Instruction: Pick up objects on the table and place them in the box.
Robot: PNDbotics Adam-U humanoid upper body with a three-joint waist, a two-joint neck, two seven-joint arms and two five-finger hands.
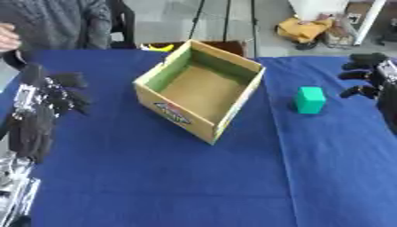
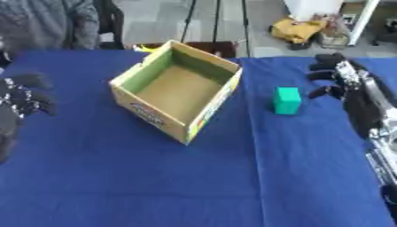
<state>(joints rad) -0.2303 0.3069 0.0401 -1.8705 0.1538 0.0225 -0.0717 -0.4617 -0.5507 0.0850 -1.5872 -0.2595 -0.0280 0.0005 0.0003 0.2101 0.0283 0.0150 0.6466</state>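
The right hand hangs open, empty, with the green block just left of its fingers; the box sits further left; the left hand is open too

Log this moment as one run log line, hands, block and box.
left hand: open, idle | right hand: open, beside green block, apart | block: on blue table | box: empty

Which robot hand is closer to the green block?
The right hand. It sits just beside the green block; the left hand is beyond the cardboard box.
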